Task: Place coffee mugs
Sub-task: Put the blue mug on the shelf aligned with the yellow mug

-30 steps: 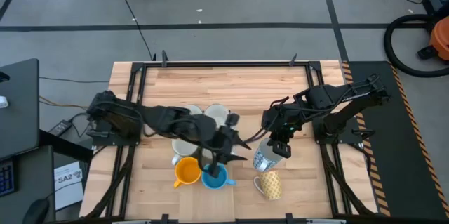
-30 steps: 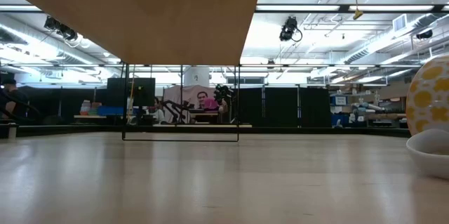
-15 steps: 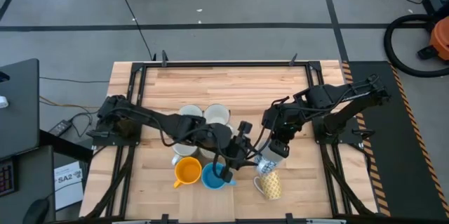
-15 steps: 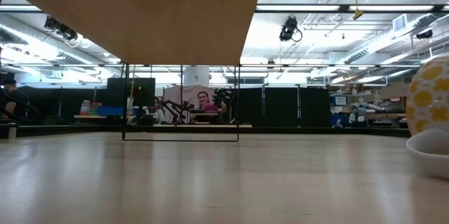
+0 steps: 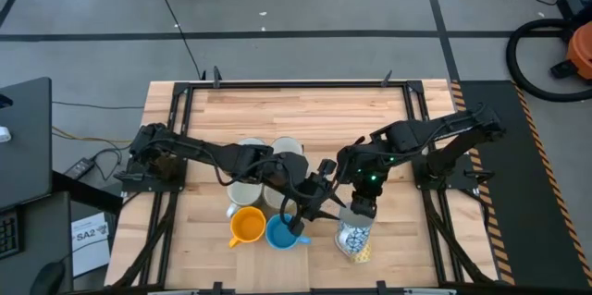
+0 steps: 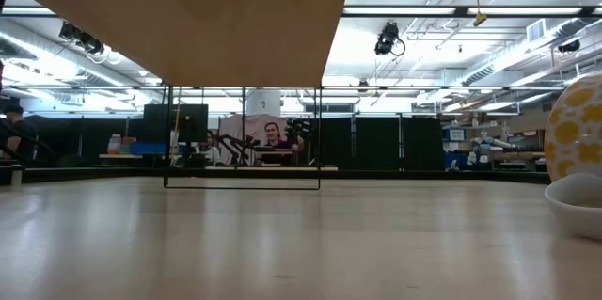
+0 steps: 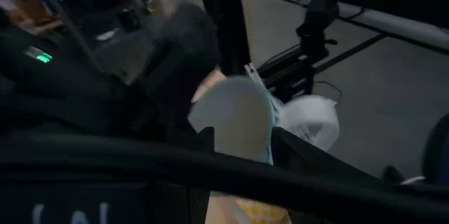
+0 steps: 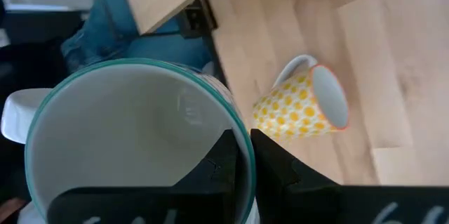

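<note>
In the high view my right gripper (image 5: 363,204) is shut on the blue-and-white patterned mug (image 5: 354,233), which is over the yellow patterned mug (image 5: 360,252). That yellow mug (image 8: 302,104) lies on its side on the table. My left gripper (image 5: 326,193) is open just left of the patterned mug. In its wrist view the patterned mug's mouth (image 7: 235,112) shows beyond its fingers. The orange mug (image 5: 245,226) and the bright blue mug (image 5: 280,232) stand upright near the near edge. White mugs (image 5: 287,152) stand behind them. My right gripper holds the patterned mug by its teal rim (image 8: 242,143). One finger is inside the mug and one outside. It comes from above, slanting toward the near edge. The mug hangs tilted below the fingers; whether it touches the yellow mug I cannot tell.
The mugs cluster at the table's near middle, with the left arm stretched over the white ones. Bare wood (image 5: 305,110) lies toward the far edge. A black frame rail (image 5: 296,83) runs round the table. In the low view the yellow mug (image 6: 576,140) shows at the right edge.
My right gripper has carried the patterned mug toward the near edge, from beside the yellow mug to over it. My left gripper has moved right from above the blue mug toward the patterned mug.
</note>
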You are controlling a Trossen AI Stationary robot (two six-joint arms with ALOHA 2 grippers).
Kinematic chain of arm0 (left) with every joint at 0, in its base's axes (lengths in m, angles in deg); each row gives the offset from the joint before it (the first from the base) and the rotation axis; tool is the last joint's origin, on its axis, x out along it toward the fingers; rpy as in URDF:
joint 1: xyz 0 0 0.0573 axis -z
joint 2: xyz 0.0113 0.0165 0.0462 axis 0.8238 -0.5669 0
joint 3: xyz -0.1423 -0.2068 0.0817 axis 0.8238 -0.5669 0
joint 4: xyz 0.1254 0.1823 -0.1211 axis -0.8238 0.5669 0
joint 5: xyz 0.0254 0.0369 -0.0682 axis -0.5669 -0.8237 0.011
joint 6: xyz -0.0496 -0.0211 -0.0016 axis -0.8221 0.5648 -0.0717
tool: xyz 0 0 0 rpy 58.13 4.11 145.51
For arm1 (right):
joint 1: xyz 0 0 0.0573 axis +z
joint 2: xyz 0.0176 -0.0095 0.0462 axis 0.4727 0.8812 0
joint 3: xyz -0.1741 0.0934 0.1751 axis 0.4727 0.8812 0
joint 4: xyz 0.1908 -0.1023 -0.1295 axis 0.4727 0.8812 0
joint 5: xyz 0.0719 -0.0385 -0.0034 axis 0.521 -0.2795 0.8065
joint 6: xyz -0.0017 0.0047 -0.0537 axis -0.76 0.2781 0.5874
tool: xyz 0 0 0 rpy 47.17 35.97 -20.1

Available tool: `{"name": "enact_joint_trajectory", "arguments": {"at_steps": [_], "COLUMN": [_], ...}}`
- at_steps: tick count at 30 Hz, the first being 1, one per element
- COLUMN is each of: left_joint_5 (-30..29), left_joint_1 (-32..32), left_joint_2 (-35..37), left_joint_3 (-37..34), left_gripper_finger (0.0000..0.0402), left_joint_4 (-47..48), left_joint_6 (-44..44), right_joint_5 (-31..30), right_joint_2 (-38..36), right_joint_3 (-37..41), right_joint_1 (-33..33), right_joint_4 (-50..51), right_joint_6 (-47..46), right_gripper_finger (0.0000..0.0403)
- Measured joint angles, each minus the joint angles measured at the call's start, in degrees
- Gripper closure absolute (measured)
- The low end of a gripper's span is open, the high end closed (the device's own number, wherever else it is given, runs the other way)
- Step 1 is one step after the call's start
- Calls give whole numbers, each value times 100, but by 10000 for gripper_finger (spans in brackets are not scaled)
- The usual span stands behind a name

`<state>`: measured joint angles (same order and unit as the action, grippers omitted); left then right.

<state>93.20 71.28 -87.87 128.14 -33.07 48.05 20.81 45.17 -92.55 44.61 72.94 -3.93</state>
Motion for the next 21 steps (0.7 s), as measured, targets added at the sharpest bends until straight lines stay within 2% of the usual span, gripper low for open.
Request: {"name": "enact_joint_trajectory", "arguments": {"at_steps": [21], "left_joint_5": [193], "left_joint_1": [110], "left_joint_2": [5], "left_joint_3": [-2], "left_gripper_finger": [253], "left_joint_4": [137], "left_joint_6": [-268], "right_joint_5": [903], "right_joint_2": [29], "right_joint_3": [7], "right_joint_1": [-398], "right_joint_4": [-587], "right_joint_6": [-8], "right_gripper_finger": [373]}}
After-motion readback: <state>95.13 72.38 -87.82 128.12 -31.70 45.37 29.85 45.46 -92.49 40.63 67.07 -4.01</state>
